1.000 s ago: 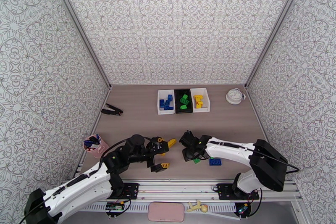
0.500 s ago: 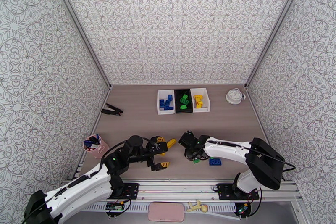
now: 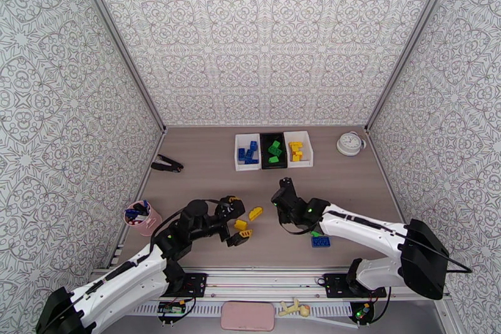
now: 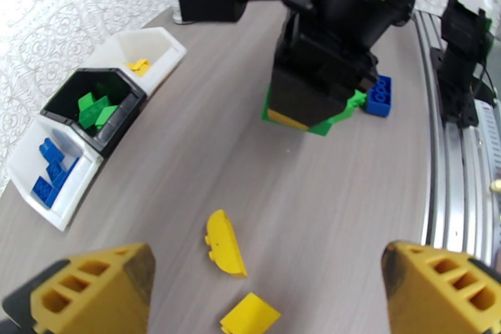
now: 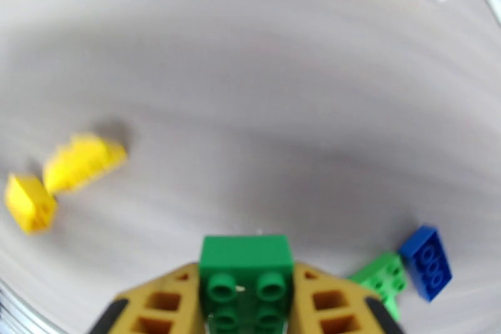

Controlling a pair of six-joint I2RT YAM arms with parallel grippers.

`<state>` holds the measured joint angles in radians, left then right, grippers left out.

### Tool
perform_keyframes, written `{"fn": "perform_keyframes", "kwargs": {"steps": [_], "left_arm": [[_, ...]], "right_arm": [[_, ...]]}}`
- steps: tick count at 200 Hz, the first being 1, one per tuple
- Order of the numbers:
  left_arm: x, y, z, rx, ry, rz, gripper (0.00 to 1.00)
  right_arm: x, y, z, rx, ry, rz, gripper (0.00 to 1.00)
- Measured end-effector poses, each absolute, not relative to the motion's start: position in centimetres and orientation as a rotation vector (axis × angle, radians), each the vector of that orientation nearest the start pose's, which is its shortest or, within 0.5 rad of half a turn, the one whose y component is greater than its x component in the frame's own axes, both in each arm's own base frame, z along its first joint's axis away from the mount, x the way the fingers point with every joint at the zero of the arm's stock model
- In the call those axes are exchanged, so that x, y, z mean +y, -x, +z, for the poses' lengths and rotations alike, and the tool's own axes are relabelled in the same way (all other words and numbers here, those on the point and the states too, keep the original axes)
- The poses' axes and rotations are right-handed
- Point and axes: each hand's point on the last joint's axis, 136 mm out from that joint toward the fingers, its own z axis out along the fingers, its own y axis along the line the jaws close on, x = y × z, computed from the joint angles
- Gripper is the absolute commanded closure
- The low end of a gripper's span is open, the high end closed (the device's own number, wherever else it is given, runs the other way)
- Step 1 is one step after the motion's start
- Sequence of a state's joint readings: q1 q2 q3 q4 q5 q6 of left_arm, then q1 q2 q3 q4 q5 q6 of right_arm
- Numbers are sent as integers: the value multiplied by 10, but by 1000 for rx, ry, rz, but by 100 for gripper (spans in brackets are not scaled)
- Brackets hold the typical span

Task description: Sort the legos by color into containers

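1. Up comes the right tool (image 5: 246, 294) off the desk (image 3: 206, 185), clamped narrow on a green studded plastic brick (image 5: 246, 260)!
2. Near edge: a blue oblong studded brick (image 3: 320, 241) lies just beside a lighter green brick (image 5: 379, 277).
3. Left tool (image 4: 269, 288) gapes wide around a small yellow brick (image 4: 249, 315), with a curved yellow brick (image 4: 224, 250) just beyond.
4. Far back, side by side: a white plastic bin of blue bricks (image 3: 247, 166), a black plastic bin of greens (image 3: 273, 166), and a white plastic bin of yellows (image 3: 299, 164).

Containers (image 3: 248, 167) behind loose legos (image 3: 255, 212)
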<state>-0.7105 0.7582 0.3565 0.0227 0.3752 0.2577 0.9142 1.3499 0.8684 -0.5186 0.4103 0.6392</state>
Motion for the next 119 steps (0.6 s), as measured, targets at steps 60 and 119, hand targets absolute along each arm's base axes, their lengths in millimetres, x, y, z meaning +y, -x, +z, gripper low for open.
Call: {"fn": "perform_keyframes", "kwargs": {"steps": [60,119], "left_arm": [[-234,-197,175,1641,-1043,-605,0],[-232,-209,185,1637,-946,-566,0]], "right_arm": [[211,-344,181,2187,8,178,80],[213,-435,201,2084,-4,167,81]]}}
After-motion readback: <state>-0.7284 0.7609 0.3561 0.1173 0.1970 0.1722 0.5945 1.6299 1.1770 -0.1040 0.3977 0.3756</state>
